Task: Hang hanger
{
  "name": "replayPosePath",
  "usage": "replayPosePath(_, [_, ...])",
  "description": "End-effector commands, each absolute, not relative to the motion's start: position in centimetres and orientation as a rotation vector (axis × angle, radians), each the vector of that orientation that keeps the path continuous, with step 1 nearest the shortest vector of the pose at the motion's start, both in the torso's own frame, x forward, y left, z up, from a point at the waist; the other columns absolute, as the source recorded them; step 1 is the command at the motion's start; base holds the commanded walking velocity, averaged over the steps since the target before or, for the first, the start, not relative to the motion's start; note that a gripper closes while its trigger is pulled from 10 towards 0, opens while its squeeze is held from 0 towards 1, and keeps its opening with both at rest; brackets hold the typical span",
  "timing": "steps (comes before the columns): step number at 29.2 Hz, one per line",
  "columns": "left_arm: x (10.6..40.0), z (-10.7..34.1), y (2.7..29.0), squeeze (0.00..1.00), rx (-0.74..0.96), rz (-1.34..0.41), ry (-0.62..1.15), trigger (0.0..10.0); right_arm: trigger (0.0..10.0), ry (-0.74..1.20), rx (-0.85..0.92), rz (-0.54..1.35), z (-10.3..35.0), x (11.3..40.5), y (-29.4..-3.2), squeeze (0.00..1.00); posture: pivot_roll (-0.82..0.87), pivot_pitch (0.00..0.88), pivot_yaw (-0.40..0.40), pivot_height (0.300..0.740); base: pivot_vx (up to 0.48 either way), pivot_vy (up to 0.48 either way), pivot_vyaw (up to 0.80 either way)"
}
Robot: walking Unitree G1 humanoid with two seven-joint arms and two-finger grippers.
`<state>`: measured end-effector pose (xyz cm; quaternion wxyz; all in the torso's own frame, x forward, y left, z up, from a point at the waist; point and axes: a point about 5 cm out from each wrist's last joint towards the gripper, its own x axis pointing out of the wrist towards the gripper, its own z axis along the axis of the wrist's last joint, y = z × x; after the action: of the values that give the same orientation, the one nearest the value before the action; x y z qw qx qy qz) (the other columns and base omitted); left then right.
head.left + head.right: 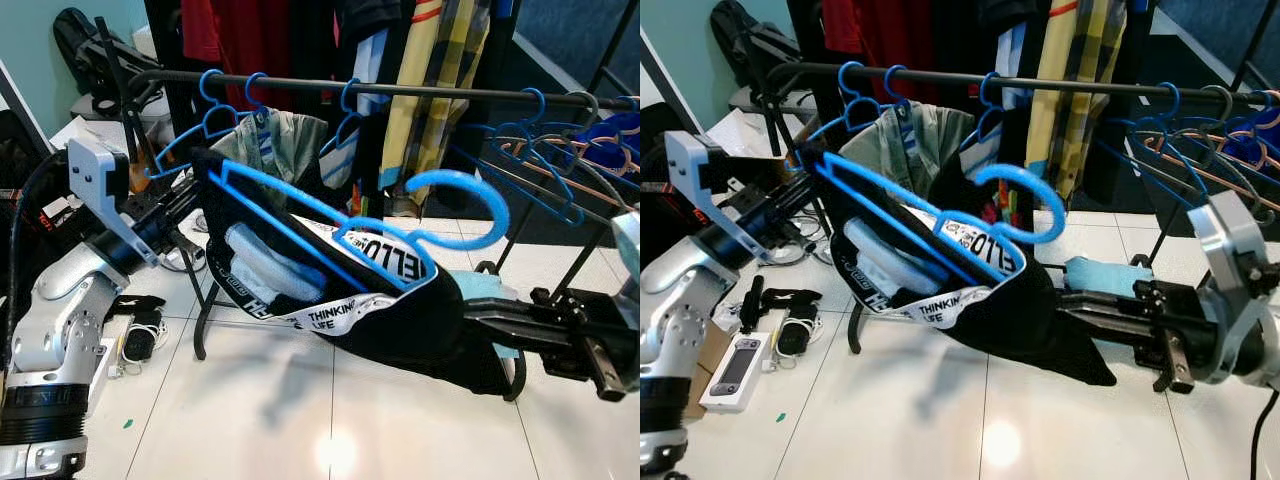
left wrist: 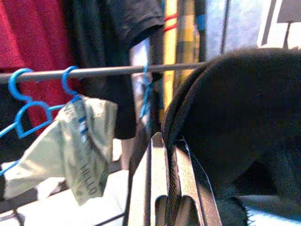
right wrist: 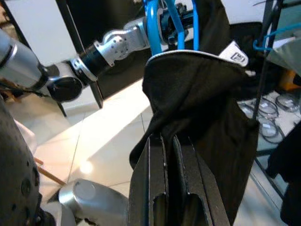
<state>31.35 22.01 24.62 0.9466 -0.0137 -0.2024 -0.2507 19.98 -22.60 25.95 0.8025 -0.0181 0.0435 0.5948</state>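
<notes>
- We take the black metal clothes rail (image 1: 440, 93) as our landmark; it runs horizontally across the upper part of both eye views.
- Below and in front of the rail, a bright blue plastic hanger (image 1: 330, 225) lies tilted, its curved hook (image 1: 470, 205) free of the rail and pointing toward the robot's right.
- A black fabric garment with a white printed band (image 1: 400, 320) is draped on this hanger and sags beneath it.
- The left gripper (image 1: 195, 190) is at the garment's left end, below the rail; the left wrist view shows its two fingers (image 2: 160, 188) pressed close together on a fold of the black cloth.
- The right gripper (image 1: 1080, 300) is at the garment's lower right end; the right wrist view shows its fingers (image 3: 188, 188) closed on the cloth hem.
- The left wrist view adds a pale green garment (image 2: 70, 150) hanging from a blue hanger on the rail, with red and black clothes behind.
- The right eye view adds a white handheld device (image 1: 735, 370) on the glossy white floor tiles (image 1: 940, 420) below the rail.
</notes>
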Motion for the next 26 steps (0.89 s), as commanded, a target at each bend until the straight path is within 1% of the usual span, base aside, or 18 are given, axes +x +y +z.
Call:
replayPosePath(1, [31.6, 25.1, 23.4, 0.0, -0.012, -0.416, -0.431, 0.0, 0.0, 0.17, -0.082, 1.265, 25.1, 19.8, -22.7, 0.0, -0.09, 0.089, 0.057, 0.74, 0.0, 0.0, 0.0])
replayPosePath(6, [31.7, 25.2, 23.9, 0.0, -0.013, -0.381, -0.438, 0.0, 0.0, 0.212, -0.093, 1.255, 24.6, 19.7, -22.8, 0.0, -0.09, 0.089, 0.057, 0.74, 0.0, 0.0, 0.0])
replayPosePath(8, [31.9, 25.7, 25.2, 0.0, -0.019, -0.278, -0.464, 0.0, 0.0, 0.252, -0.091, 1.25, 24.0, 19.5, -22.7, 0.0, -0.09, 0.09, 0.059, 0.74, 0.0, 0.0, 0.0])
replayPosePath(9, [31.9, 25.7, 25.2, 0.0, -0.019, -0.278, -0.464, 0.0, 0.0, 0.252, -0.091, 1.25, 24.0, 19.5, -22.7, 0.0, -0.09, 0.09, 0.059, 0.74, 0.0, 0.0, 0.0])
replayPosePath(11, [32.0, 25.7, 25.4, 0.0, -0.022, -0.259, -0.46, 0.0, 0.0, 0.239, -0.082, 1.256, 24.1, 19.4, -22.6, 0.0, -0.09, 0.089, 0.06, 0.74, 0.0, 0.0, 0.0])
replayPosePath(15, [32.4, 24.5, 25.3, 0.0, 0.002, -0.236, -0.407, 0.0, 0.0, 0.15, -0.029, 1.293, 25.1, 19.2, -22.2, 0.0, -0.09, 0.089, 0.062, 0.74, 0.0, 0.0, 0.0])
replayPosePath(20, [32.5, 23.5, 25.1, 0.0, -0.004, -0.21, -0.371, 0.0, 0.0, 0.134, -0.025, 1.307, 25.4, 19.0, -22.1, 0.0, -0.09, 0.089, 0.062, 0.74, 0.0, 0.0, 0.0])
replayPosePath(21, [32.8, 22.7, 25.0, 0.0, -0.004, -0.17, -0.336, 0.0, 0.0, 0.12, -0.021, 1.318, 25.4, 18.9, -22.0, 0.0, -0.09, 0.088, 0.062, 0.74, 0.0, 0.0, 0.0])
replayPosePath(22, [32.8, 22.7, 25.0, 0.0, -0.004, -0.17, -0.336, 0.0, 0.0, 0.12, -0.021, 1.318, 25.4, 18.9, -22.0, 0.0, -0.09, 0.088, 0.062, 0.74, 0.0, 0.0, 0.0])
replayPosePath(23, [33.0, 21.4, 24.0, 0.0, 0.004, -0.19, -0.283, 0.3, 0.0, 0.094, -0.015, 1.319, 25.7, 19.0, -21.9, 0.0, -0.09, 0.088, 0.063, 0.74, 0.0, 0.0, 0.0])
replayPosePath(24, [32.9, 20.1, 22.4, 0.0, 0.013, -0.269, -0.225, 2.5, 0.0, 0.088, -0.019, 1.312, 25.7, 19.1, -21.9, 0.0, -0.09, 0.087, 0.064, 0.74, 0.0, 0.0, 0.0])
replayPosePath(25, [32.6, 19.0, 20.5, 0.0, 0.024, -0.386, -0.172, 4.6, 0.0, 0.103, -0.029, 1.299, 25.5, 19.3, -21.8, 0.0, -0.09, 0.087, 0.064, 0.74, 0.0, 0.0, 0.0])
replayPosePath(26, [32.6, 19.0, 20.5, 0.0, 0.024, -0.386, -0.172, 4.6, 0.0, 0.103, -0.029, 1.299, 25.5, 19.3, -21.8, 0.0, -0.09, 0.087, 0.064, 0.74, 0.0, 0.0, 0.0])
